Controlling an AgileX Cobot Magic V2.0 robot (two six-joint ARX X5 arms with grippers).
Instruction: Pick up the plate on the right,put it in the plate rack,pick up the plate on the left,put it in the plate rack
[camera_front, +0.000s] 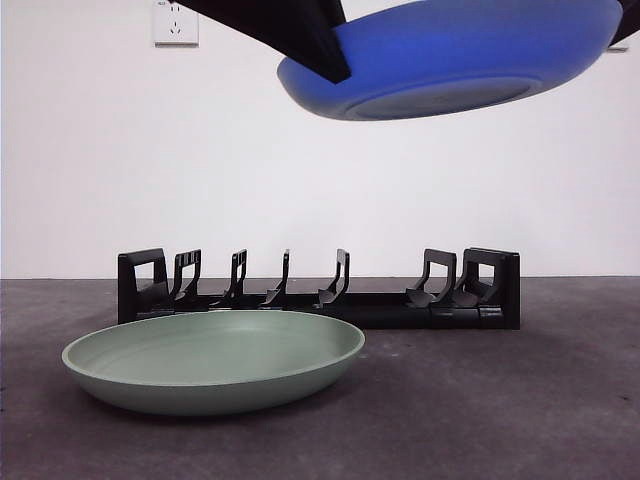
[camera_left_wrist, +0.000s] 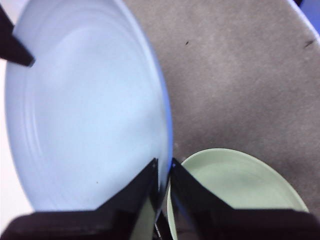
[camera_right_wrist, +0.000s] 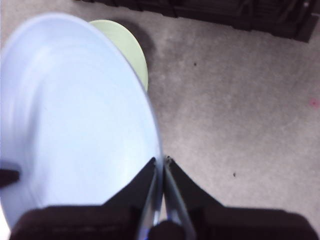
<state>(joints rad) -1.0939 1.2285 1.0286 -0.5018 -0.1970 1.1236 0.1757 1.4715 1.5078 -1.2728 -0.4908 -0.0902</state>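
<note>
While the green plate (camera_front: 212, 360) is sitting on the table (camera_front: 500, 420) nearest the camera, the plate rack (camera_front: 320, 290) is waiting behind it. Up high, left gripper (camera_left_wrist: 164, 167) and right gripper (camera_right_wrist: 161, 162) are each pinching opposite rims of the blue plate (camera_front: 460, 60).

2 plates: blue plate (camera_front: 450, 60), green plate (camera_front: 215, 360); 1 plate rack (camera_front: 320, 290); 2 grippers

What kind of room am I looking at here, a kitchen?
Probably a lab test bench, not a kitchen: a bare white wall with two sockets, a grey mat, and only a plate rack, a green plate and a blue plate held up by both claws.
</note>
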